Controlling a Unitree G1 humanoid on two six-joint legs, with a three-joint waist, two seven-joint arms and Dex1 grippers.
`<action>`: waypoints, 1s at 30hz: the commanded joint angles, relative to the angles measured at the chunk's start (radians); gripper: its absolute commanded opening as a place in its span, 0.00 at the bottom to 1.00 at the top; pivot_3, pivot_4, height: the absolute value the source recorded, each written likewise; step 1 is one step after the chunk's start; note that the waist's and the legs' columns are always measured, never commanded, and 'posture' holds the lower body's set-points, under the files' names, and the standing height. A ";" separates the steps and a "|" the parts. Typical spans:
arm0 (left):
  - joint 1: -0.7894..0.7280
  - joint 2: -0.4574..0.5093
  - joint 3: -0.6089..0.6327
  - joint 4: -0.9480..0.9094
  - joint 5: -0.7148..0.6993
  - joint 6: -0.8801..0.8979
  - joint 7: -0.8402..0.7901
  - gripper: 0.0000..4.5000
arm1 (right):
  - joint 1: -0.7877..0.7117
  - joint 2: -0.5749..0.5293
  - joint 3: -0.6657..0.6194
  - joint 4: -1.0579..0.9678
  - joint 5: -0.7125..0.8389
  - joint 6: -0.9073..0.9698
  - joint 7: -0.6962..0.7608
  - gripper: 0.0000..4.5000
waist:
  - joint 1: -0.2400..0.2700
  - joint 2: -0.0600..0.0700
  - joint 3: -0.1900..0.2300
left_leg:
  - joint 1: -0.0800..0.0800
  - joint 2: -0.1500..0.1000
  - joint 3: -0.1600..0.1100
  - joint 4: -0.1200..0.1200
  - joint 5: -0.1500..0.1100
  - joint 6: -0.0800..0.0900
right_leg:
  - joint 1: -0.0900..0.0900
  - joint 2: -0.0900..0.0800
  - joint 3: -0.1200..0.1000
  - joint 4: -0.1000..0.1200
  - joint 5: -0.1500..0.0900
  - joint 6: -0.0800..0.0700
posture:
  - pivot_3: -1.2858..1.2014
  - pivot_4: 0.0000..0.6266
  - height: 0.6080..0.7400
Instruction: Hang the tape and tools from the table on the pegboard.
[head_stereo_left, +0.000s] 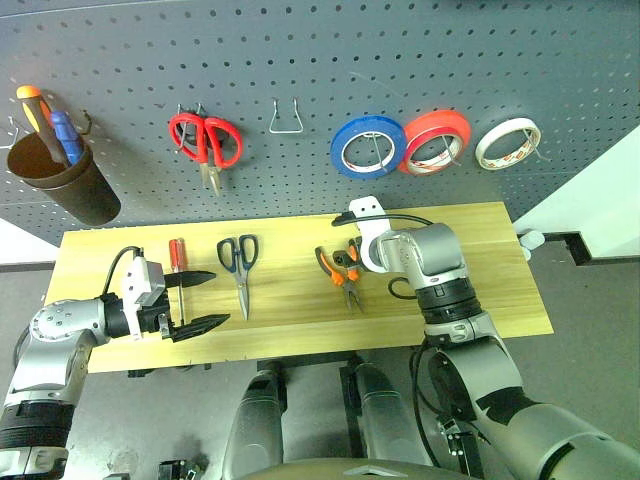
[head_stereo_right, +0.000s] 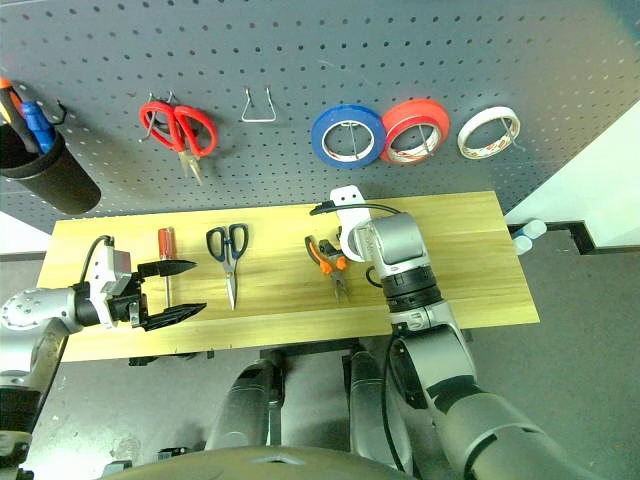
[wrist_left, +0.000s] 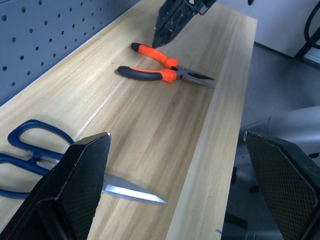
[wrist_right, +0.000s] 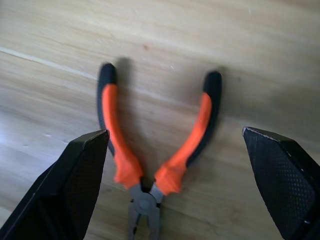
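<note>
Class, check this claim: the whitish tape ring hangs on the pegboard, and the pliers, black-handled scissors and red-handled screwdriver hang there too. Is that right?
Not quite. The whitish tape ring does hang on the pegboard, but the pliers, black-handled scissors and red-handled screwdriver lie on the table, as the left eye view shows.

1. We see the table (head_stereo_left: 480, 290) below the pegboard (head_stereo_left: 300, 70).
2. On the wood lie a screwdriver (head_stereo_left: 176, 256), black-handled scissors (head_stereo_left: 239, 264) and pliers (head_stereo_left: 341, 270), well apart.
3. Our left gripper (head_stereo_left: 197, 301) hovers fingers spread, just beside the screwdriver's tip.
4. Our right arm's wrist (head_stereo_left: 420, 255) sits just beside the pliers.
5. On hooks: red scissors (head_stereo_left: 206, 140), blue roll (head_stereo_left: 367, 146), red roll (head_stereo_left: 436, 141), whitish tape (head_stereo_left: 508, 143).
6. A dark cup (head_stereo_left: 65, 185) holds tools.
</note>
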 joint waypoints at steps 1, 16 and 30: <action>0.012 0.000 0.006 -0.008 -0.006 0.004 -0.001 1.00 | 0.006 0.006 0.007 -0.002 0.012 -0.008 0.007 0.99 | 0.000 0.000 0.000 | 0.000 0.000 0.000 0.000 0.000 0.000 | 0.000 0.000 0.000 0.000 0.000 0.000 | 0.57 0.54 1.00; 0.027 0.006 0.016 -0.020 -0.008 0.016 0.008 1.00 | 0.074 0.033 0.085 -0.017 0.034 -0.041 0.054 0.99 | 0.000 0.000 0.000 | 0.000 0.000 0.000 -0.001 0.000 0.000 | 0.000 0.000 0.000 0.000 -0.001 0.000 | 0.57 0.55 1.00; 0.039 0.003 0.011 -0.022 0.005 -0.003 0.017 1.00 | 0.065 0.026 0.182 0.089 -0.008 -0.166 0.062 0.99 | -0.001 0.000 0.000 | 0.000 0.000 0.000 -0.005 0.000 0.000 | -0.002 0.000 0.000 -0.001 -0.001 -0.001 | 0.58 0.55 1.00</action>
